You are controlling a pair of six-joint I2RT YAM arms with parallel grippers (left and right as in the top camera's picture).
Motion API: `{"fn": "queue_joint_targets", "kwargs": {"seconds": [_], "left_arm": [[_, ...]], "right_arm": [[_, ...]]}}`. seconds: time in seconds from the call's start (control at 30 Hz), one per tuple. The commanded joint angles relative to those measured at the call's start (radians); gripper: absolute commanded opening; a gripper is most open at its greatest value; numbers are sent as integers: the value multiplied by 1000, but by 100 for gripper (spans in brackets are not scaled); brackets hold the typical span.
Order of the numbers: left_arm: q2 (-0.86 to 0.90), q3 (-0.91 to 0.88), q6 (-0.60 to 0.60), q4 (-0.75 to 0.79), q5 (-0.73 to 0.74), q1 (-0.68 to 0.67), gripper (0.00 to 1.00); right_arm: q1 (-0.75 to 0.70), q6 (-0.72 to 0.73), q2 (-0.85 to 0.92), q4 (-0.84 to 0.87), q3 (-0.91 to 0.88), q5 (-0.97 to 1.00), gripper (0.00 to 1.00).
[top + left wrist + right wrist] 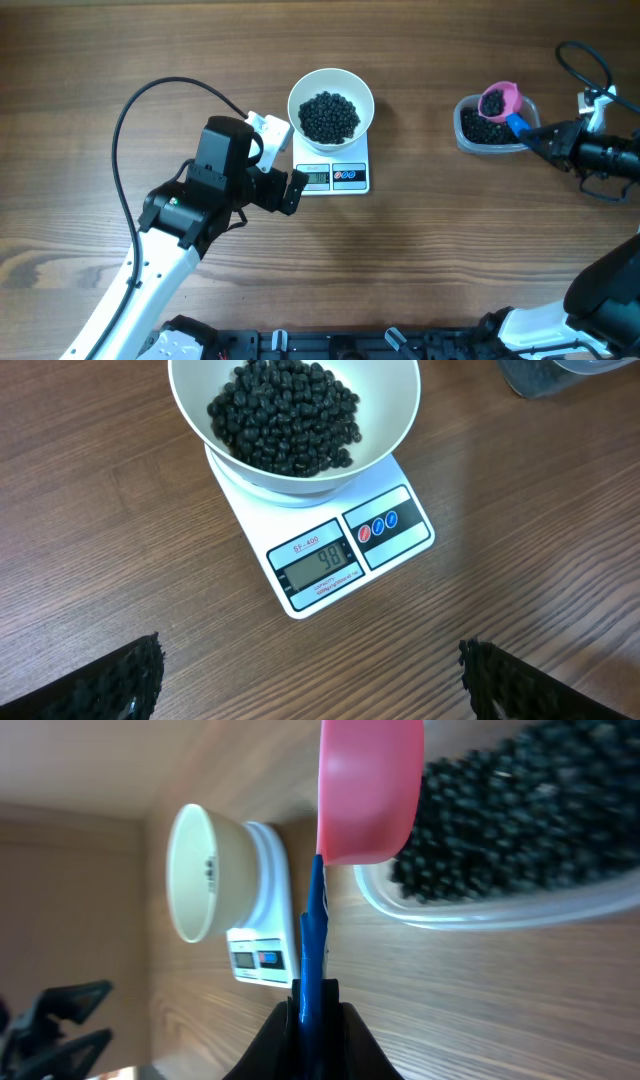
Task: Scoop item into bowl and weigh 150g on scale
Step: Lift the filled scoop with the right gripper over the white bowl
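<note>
The round white smooth bowl (366, 92) stood on the small flat white digital kitchen scale (332, 163), on the platform behind its display, so that whatever went into it registered at once. A heap of tiny round black beans (329, 116) covered the bowl's bottom and rose part way up its walls. In the left wrist view the grey display (322, 565) read 98, so by my judgement the load was well short of the target and more scoops were needed.

The left gripper (283, 163) hovered just to the left of the scale and in front of the bowl, with its claw spread wide and holding nothing. That pose pointed its camera squarely at the display, probably so the reading could be watched, and it kept the arm off the platform.

Well to the right of the scale sat the clear rounded-rectangular plastic tub (462, 128), with a thick layer of the same black beans in it. The pink scoop (499, 100) hung over the tub with its cup tilted and filled with beans. The right gripper (545, 137), further right of the scale than the tub, had its claw clamped together on the scoop's blue handle (517, 125). The grip sat at the handle's far end, which left the cup clear of the fingers for the carry across to the bowl
</note>
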Motion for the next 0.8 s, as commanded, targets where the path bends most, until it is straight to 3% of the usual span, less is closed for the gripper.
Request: {"fn": "queue_joint_targets", "kwargs": {"seconds": [0.0,0.4,0.63,0.77], "left_arm": [[3,-6,1,3,16,-5,100],[3,-6,1,3,16,-5,100],[3,-6,1,3,16,-5,100],[3,-6,1,3,16,-5,100]], "right_arm": [[-1,-21,11,-1,1,-183,4],[37,-21,11,0,1,-358,4],[169,-15,11,23,1,-374,4],[253,89,11,104,1,-373,4]]}}
